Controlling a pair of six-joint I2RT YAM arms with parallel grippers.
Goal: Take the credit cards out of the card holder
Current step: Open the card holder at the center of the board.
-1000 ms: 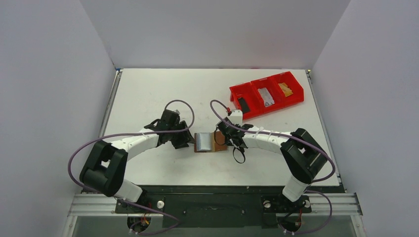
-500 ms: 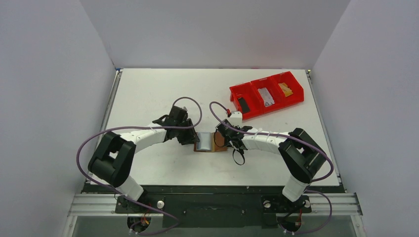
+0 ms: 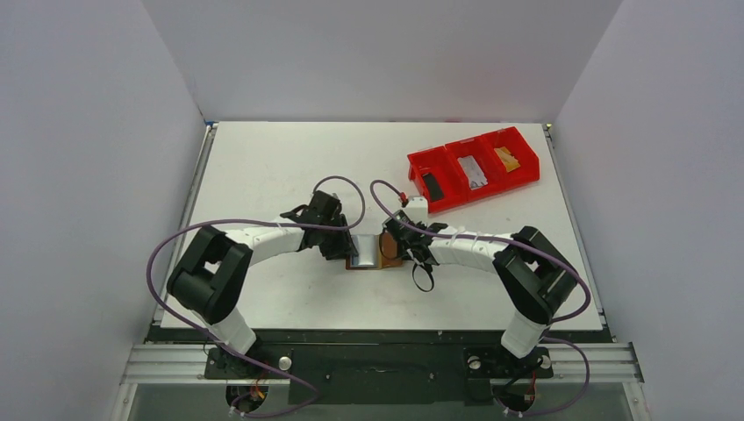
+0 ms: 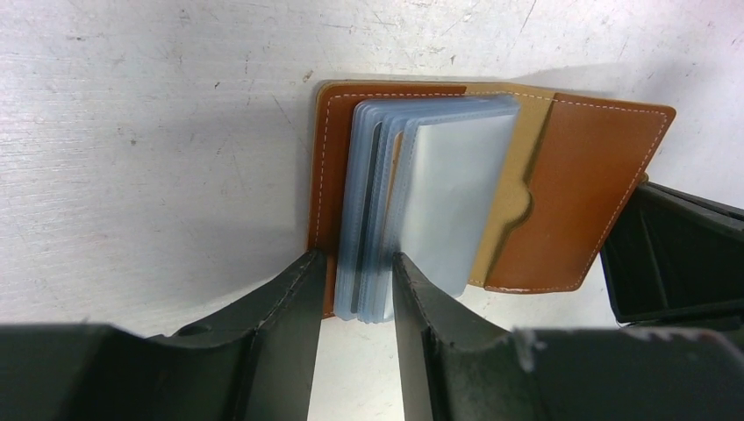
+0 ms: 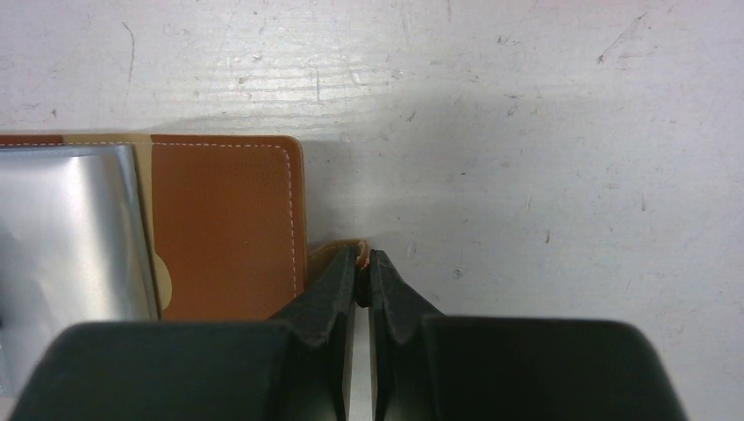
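Two end effectors flank the card holder [image 3: 373, 253], which lies open on the counter [image 3: 263, 158] with its spread running from one arm to the other. The left end effector [image 4: 355, 263] is nearer the stack of clear sleeves [image 4: 439, 193]. The stack's long axis runs front to back. Its fingers are part open, grip nothing and straddle the stack's near corner; contact cannot be confirmed. The right end effector [image 5: 361, 263] is clenched on the tab [image 5: 358, 249] of the right-hand flap. The credit cards [image 4: 379, 189] sit inside the sleeves; only a dark edge shows.
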